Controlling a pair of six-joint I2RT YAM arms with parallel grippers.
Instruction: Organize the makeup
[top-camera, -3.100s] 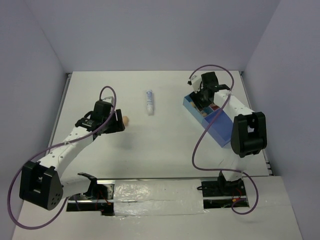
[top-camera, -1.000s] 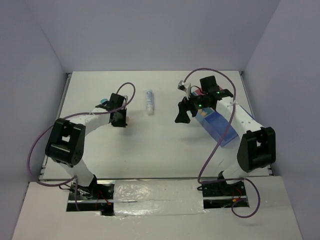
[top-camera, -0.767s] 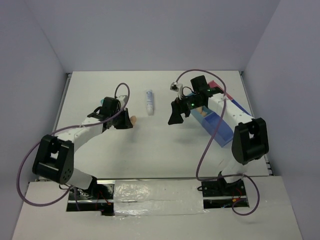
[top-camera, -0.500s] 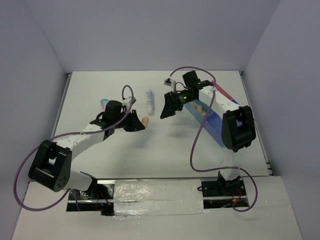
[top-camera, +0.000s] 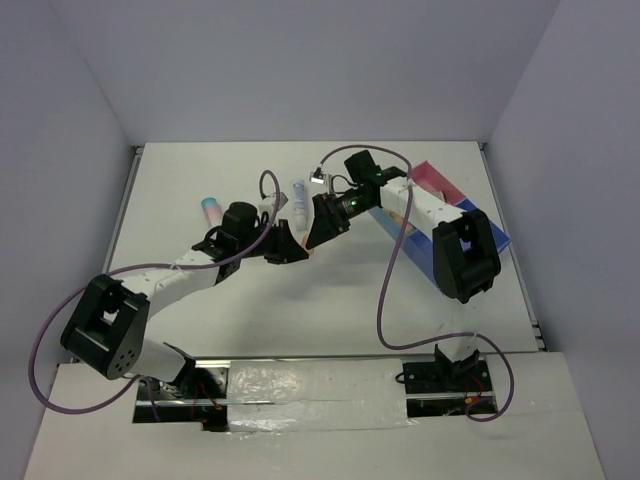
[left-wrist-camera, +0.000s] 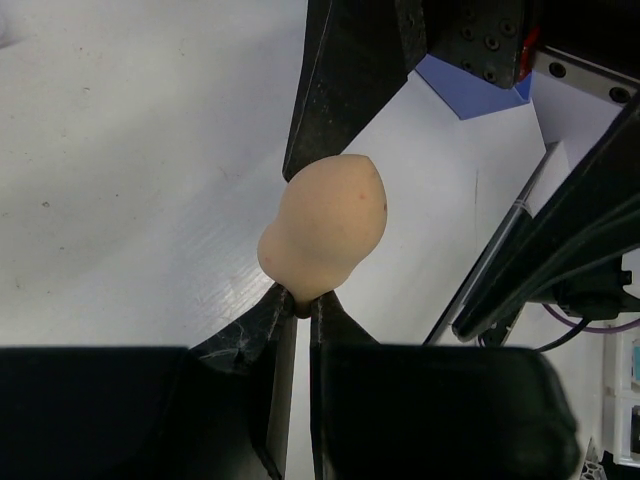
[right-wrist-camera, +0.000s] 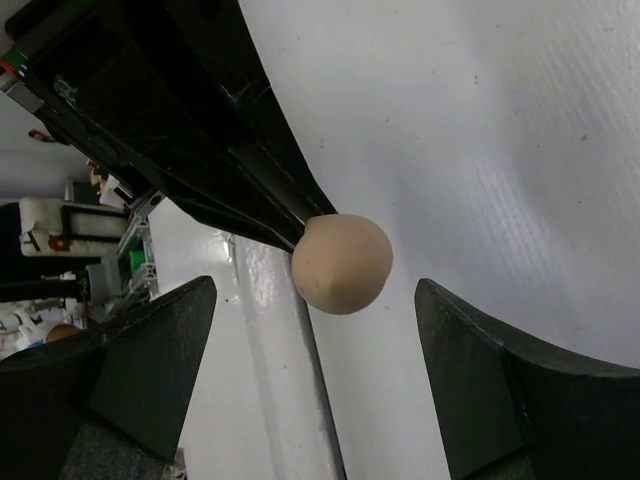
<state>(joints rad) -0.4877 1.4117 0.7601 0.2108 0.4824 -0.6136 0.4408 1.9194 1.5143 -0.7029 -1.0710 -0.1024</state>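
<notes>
Desk (top-camera: 200, 170): both arms meet mid-frame in the top view, above the surface. The blue and pink tray (top-camera: 440, 185) sits at right, partly under the right arm.

Right claw (right-wrist-camera: 315, 290) is spread wide, one finger on each side of the peach sponge (left-wrist-camera: 325, 228), with clear gaps and no contact. Left claw (left-wrist-camera: 298, 305) is nearly shut, pinching the sponge by its narrow tip only. The broad end sticks out free towards the right claw.

White tube (top-camera: 297, 192) lies on the desk just behind the two claws. Pink-white tube (top-camera: 210, 208) is at left-centre of the top view.

Handling, my read: the sponge is very light, soft foam, matte and not slippery. It won't break, but it squashes and can pop out of a tip-only pinch. The right claw should take it across the fat belly, well clear of the left fingers, and close gently. The left claw releases only once that grip is seated.

Versus about three seconds ago:
- The left claw was at left-centre, low over the desk with the sponge. It's now at centre.
- The right claw was over the tray at upper right. It's now at centre, facing the left claw.
- Half a second ago the claws were apart. Now the right one brackets the sponge.
- The pink-white tube, hidden three seconds ago, is now in view.
</notes>
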